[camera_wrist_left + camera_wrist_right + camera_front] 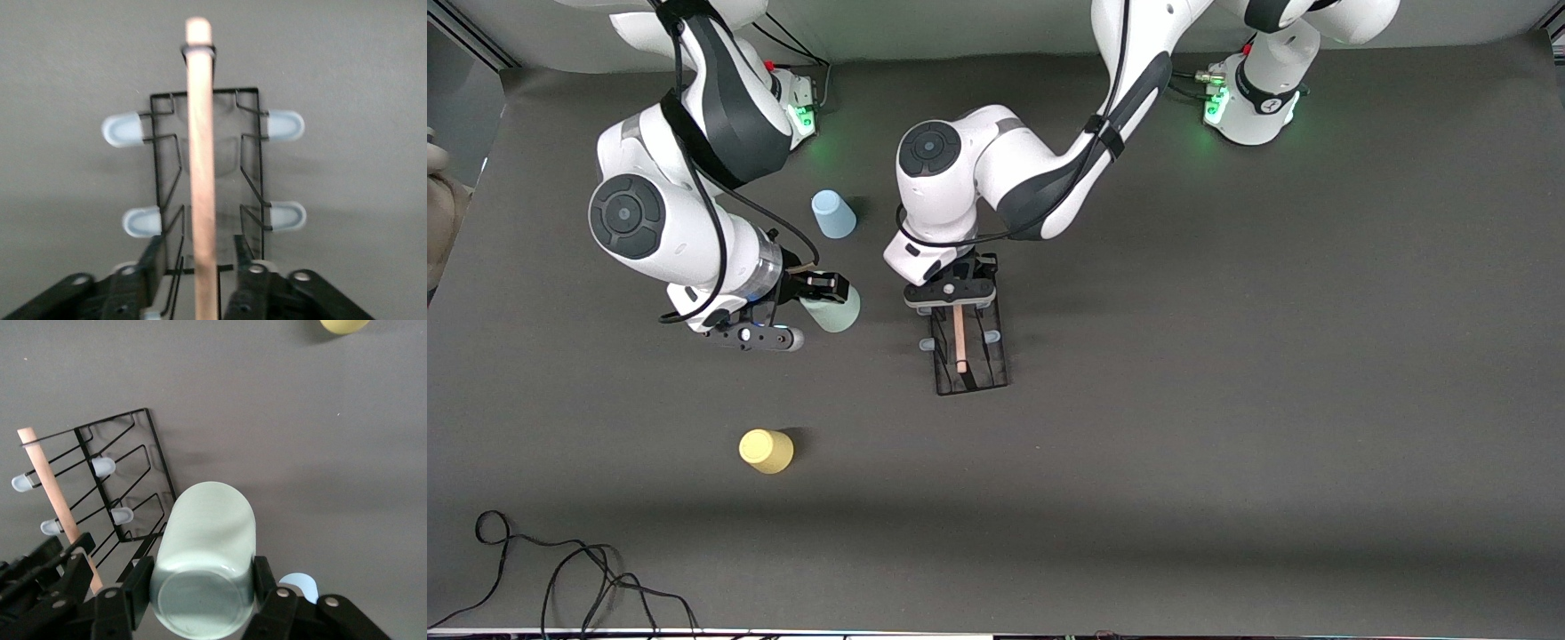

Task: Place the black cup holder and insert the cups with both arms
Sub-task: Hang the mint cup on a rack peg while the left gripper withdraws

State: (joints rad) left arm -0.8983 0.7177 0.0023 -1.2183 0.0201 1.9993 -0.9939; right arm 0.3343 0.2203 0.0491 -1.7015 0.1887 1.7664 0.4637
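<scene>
- The black cup holder (969,348) stands on the grey counter (1227,400) near its middle, somewhat toward the edge where the arm bases stand, with its light wooden handle (959,339) running along the top.
- The left hand (951,300) sits over the end of the holder that points toward the bases; in the left wrist view its two fingers (150,267) flank the wooden handle (202,173) on either side, but whether they press on it cannot be told.
- Four of the pale-blue peg tips (122,129) stick out sideways from the wire frame in the left wrist view.
- The right hand (818,293) is clenched on the mint green cup (834,308), which lies tilted on its side between the fingers (137,583), held over the counter beside the holder, toward the right arm's end.
- In the right wrist view the mint green cup (208,557) shows its closed base toward the camera, with the holder (113,487) just beside it.
- The pale blue cup (833,213) stands upside down on the counter near the right arm's base.
- The yellow cup (766,451) stands upside down nearer the front camera's edge, well apart from the holder.
- A black cable (560,578) lies at the corner of the counter nearest the camera, at the right arm's end.
</scene>
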